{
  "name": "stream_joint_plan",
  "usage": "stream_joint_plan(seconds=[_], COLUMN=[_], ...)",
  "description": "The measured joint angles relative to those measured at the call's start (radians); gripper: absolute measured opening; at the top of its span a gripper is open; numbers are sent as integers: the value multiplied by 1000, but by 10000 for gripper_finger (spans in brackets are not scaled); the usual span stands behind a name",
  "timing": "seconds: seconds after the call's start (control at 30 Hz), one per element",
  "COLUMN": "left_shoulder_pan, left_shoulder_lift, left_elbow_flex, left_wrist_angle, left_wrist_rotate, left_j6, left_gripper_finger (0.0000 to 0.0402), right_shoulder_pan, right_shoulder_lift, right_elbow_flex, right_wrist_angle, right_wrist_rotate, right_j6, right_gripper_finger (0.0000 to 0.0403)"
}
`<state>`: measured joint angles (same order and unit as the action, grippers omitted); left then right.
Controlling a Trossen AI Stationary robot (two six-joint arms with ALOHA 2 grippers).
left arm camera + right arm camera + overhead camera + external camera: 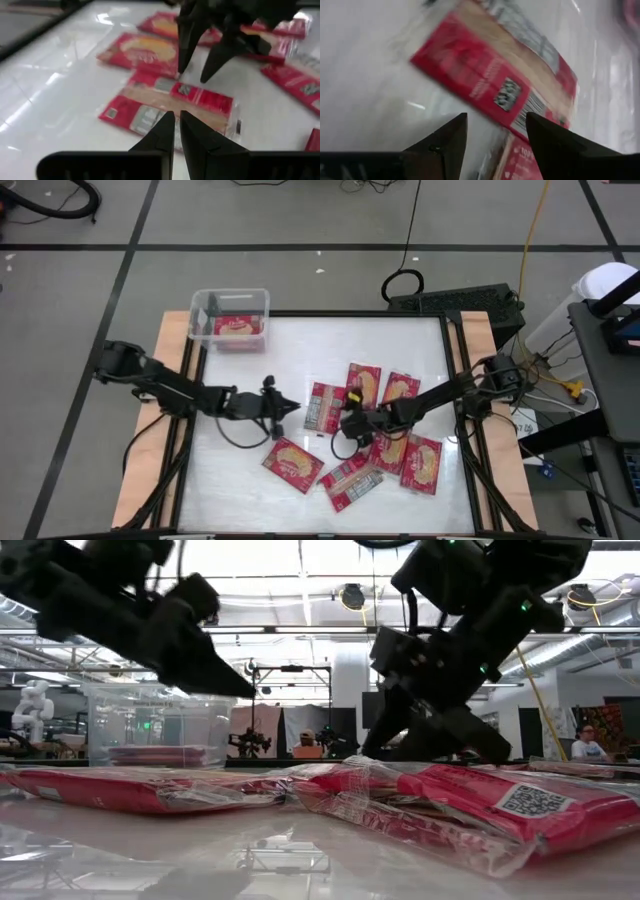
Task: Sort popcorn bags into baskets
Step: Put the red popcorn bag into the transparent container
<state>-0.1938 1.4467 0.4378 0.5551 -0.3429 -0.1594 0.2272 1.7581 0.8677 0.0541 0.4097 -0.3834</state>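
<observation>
The right gripper [350, 425] hovered with fingers spread over a print-side-up popcorn bag [324, 408], apparently positioned to straddle one edge for a pick. The left gripper [290, 408], fingers pressed together and empty, was moving just beside that bag. Seven popcorn bags lay loose on the table [300, 350]; one lay inside the single clear basket [205, 305] at the far left corner.
</observation>
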Motion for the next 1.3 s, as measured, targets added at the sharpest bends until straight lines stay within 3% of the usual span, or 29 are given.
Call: stream_joint_plan(seconds=[0.27, 0.6, 0.97, 1.2, 1.3], left_shoulder_pan=[94, 207, 228, 228, 228], left_shoulder_lift=[205, 371, 397, 397, 398], left_elbow_flex=[114, 131, 133, 133, 132], left_wrist_angle=[-3, 86, 105, 102, 102], left_wrist_rotate=[47, 247, 281, 280, 279], left_j6=[27, 54, 55, 51, 44], left_gripper_finger=[33, 33, 33, 32, 32], right_shoulder_pan=[0, -57, -85, -85, -84], right_shoulder_lift=[5, 4, 23, 76, 84], right_elbow_flex=[0, 0, 1, 1, 0], right_wrist_angle=[31, 65, 70, 160, 206], right_wrist_rotate=[-26, -153, -292, -303, -308], right_j6=[-257, -364, -521, -554, -562], right_gripper_finger=[196, 196, 196, 194, 175])
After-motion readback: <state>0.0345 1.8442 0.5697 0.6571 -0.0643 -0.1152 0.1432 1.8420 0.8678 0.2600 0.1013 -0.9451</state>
